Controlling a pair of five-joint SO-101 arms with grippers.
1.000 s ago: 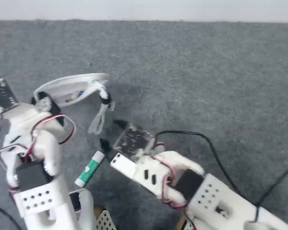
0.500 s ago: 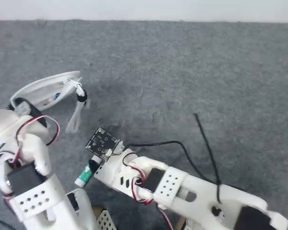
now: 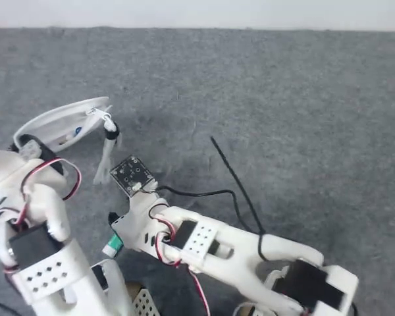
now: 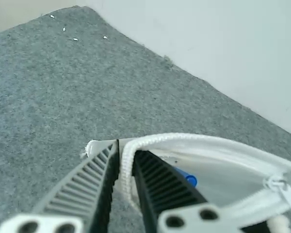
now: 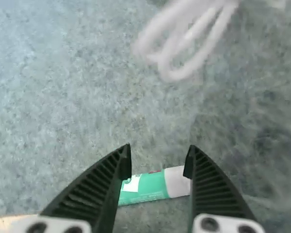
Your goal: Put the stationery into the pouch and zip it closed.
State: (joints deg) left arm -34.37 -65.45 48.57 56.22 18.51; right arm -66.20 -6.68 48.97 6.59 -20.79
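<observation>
The white pouch (image 3: 60, 124) sits open at the left, held up by its rim. My left gripper (image 4: 122, 151) is shut on that rim, and a blue item (image 4: 186, 180) lies inside the pouch (image 4: 218, 162). A green and white glue stick (image 3: 111, 246) lies on the grey carpet near the front, mostly covered by the right arm. My right gripper (image 5: 157, 158) hangs open just above the glue stick (image 5: 150, 189), one finger over its green body and the other at its white end. The pouch's white strap (image 3: 105, 162) dangles between pouch and glue stick.
Grey carpet (image 3: 283, 99) covers the whole table, with a pale wall along the far edge. A black cable (image 3: 232, 176) arches over the right arm. The strap loops (image 5: 184, 43) lie just beyond the right gripper. White arm bases stand at the near edge.
The left arm pulled the pouch to the left, then held still. The right arm swung left and down, bringing its open gripper over the glue stick.
</observation>
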